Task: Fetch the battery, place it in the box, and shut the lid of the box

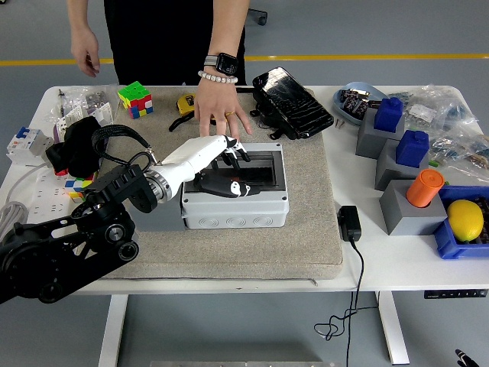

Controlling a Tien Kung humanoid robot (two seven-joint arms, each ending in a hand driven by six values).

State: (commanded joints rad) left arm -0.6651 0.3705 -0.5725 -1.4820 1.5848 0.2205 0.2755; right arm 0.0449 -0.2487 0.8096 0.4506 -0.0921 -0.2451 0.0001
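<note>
- The light grey plastic junction box (pixel 235 202) sat near the middle of the beige felt mat (pixel 306 237) on the white table (pixel 397 260); its clear hinged lid (pixel 256 153) lay down over the opening
- The robot's left hand (pixel 218 153), white-shelled with black fingers, reached in from the table's left edge and rested across the lid, its fingers (pixel 237 149) half-curled and pinching nothing; the black thumb lay lower against the box's window
- The battery could not be made out; the hand and the dark window hid the inside of the box
- A person's hand (pixel 219 107) with a watch and bead bracelet pressed on the mat just behind the box, close to the robot's fingertips
- Behind the box lay a black crinkled pouch (pixel 293 102); a colourful puzzle cube (pixel 134 99) stood near the far-left corner
- Grey blocks with blue caps (pixel 391 122) and an orange cylinder (pixel 425 187) stood by the right edge; a yellow lemon (pixel 465 219) sat in a blue tray (pixel 451 245)
- A black power adapter (pixel 349 223) lay beside the mat's right edge
</note>
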